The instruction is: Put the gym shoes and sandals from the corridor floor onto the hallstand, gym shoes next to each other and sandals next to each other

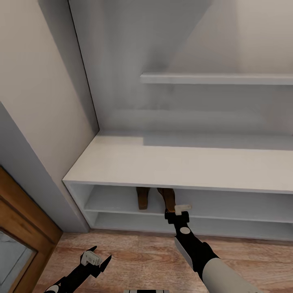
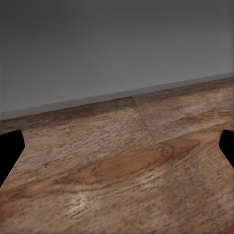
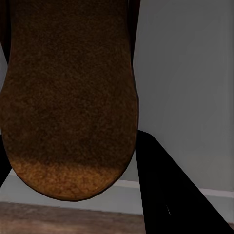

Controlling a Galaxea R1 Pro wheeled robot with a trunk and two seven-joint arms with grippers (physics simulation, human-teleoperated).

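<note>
A flat brown leather sandal [image 3: 68, 97], its grainy tan surface rounded at the near end, looms close before the camera, one black finger [image 3: 170, 195] of the right tool beside it, against a pale grey-white panel [image 3: 190, 73] above a strip of wood-grain floor [image 3: 58, 219].

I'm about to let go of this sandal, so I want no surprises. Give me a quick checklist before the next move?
1. Second sandal inside the hallstand upper tier: ok.
2. First sandal already there, close beside it: ok.
3. Held sandal resting flat on the shelf: cannot tell.
4. Right gripper grip state: closed on the sandal.
5. Left gripper open, empty over the corridor floor: ok.
6. Gym shoes on the rack: cannot tell.
</note>
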